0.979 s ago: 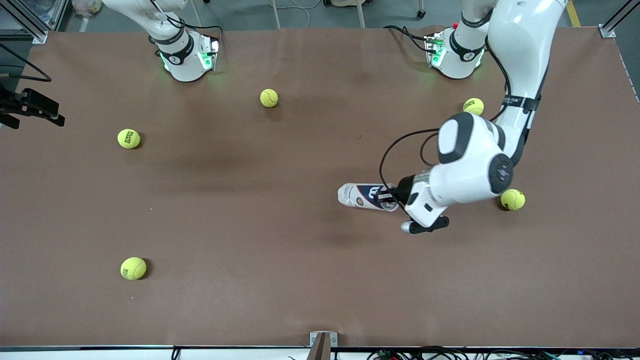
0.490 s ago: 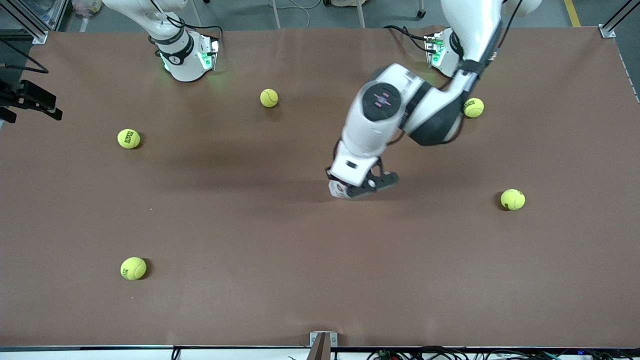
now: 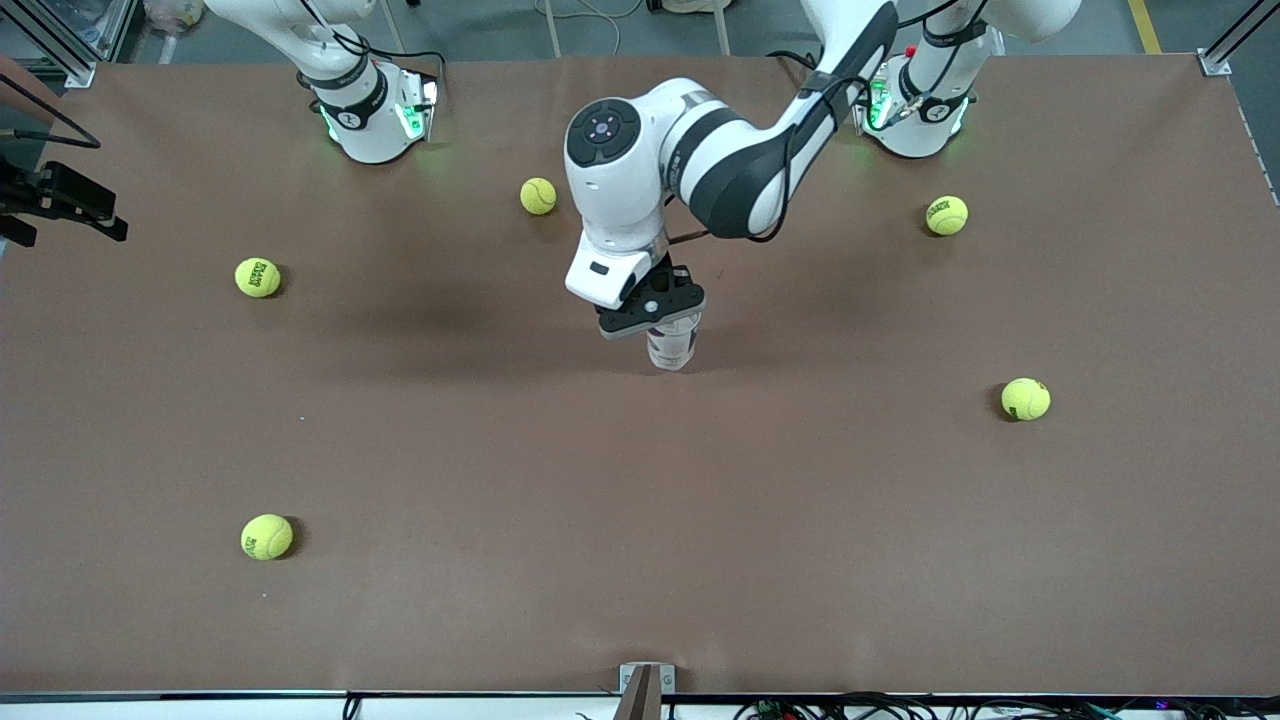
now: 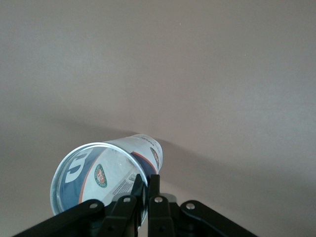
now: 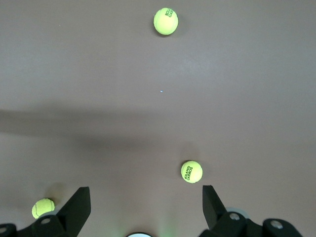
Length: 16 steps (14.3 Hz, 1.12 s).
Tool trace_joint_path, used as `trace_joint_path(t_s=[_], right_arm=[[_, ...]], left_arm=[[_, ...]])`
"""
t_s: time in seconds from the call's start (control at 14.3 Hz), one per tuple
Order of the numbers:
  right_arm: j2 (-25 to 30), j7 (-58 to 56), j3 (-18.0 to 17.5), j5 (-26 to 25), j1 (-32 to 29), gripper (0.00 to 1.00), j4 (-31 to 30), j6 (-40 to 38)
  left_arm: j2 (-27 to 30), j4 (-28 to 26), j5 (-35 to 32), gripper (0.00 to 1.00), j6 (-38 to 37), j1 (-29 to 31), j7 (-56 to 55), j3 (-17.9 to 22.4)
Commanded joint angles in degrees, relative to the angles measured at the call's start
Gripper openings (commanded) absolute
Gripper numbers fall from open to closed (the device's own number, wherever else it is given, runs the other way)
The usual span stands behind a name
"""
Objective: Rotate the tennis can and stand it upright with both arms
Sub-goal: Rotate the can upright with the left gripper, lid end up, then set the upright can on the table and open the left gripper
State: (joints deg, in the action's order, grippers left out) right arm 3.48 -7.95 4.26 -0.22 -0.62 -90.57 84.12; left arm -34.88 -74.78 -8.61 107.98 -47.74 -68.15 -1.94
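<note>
The left gripper [image 3: 662, 318] is clamped on the rim of the tennis can [image 3: 672, 345], one finger inside the open mouth and one outside the wall, as the left wrist view shows [image 4: 146, 190]. The tennis can [image 4: 106, 175] is near upright, its open mouth at the top. Its lower end is at the table [image 3: 640, 520] near the middle; whether it rests on the surface cannot be told. The label is white and dark blue with a red stripe. The left arm [image 3: 720, 160] reaches in from its base at the left arm's end of the table and bends down over the can.

The right gripper [image 5: 145, 210] is spread wide and holds nothing. It is up in the air at the right arm's end of the table, where the right arm waits. In the front view only a dark part of it [image 3: 60, 200] shows at the edge.

Five tennis balls lie on the table, all well apart from the can:
- one [image 3: 538, 196] farther from the front camera than the can, beside the left arm's wrist;
- two [image 3: 946, 215] [image 3: 1025, 399] toward the left arm's end;
- two [image 3: 258, 277] [image 3: 267, 537] toward the right arm's end.
</note>
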Motion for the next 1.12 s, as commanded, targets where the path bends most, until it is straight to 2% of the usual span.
trace_joint_path(t_s=[0.0, 0.14, 0.28, 0.42, 0.56, 0.63, 0.91, 1.05], right_arm=[[1.97, -0.40, -0.04, 0.04, 0.00, 1.00, -1.98, 0.43], [1.97, -0.49, 0.05, 0.04, 0.00, 1.00, -1.98, 0.51], [1.97, -0.49, -0.04, 0.04, 0.00, 1.00, -1.98, 0.51], [1.88, -0.49, -0.04, 0.04, -0.09, 1.00, -1.98, 0.51], [1.80, -0.49, 0.05, 0.04, -0.17, 1.00, -1.90, 0.43], [1.80, -0.49, -0.04, 0.04, -0.17, 1.00, -1.89, 0.25], [1.71, -0.49, -0.04, 0.04, -0.09, 1.00, -1.72, 0.25], [1.71, -0.49, -0.04, 0.04, -0.09, 1.00, -1.72, 0.25]], left_arm=[[-2.47, 2.35, -0.97, 0.03, -0.40, -0.68, -0.93, 0.45], [-2.74, 2.35, -0.88, 0.21, 0.13, -0.60, 0.03, 0.27], [-2.74, 2.35, -0.79, 0.48, 0.30, -0.34, 0.56, 0.18], [-2.22, 2.35, -0.79, 0.80, 0.22, -0.25, 0.56, 0.27], [-1.08, 2.35, -0.79, 0.90, 0.22, 0.02, 0.82, 0.18], [0.32, 2.35, -0.79, 1.00, -0.05, 0.54, 0.74, 0.27], [6.30, 1.92, 1.14, 1.00, -0.58, 5.53, 2.04, 0.36], [8.32, 1.57, 1.23, 1.00, -1.45, 9.75, 7.74, 0.36]])
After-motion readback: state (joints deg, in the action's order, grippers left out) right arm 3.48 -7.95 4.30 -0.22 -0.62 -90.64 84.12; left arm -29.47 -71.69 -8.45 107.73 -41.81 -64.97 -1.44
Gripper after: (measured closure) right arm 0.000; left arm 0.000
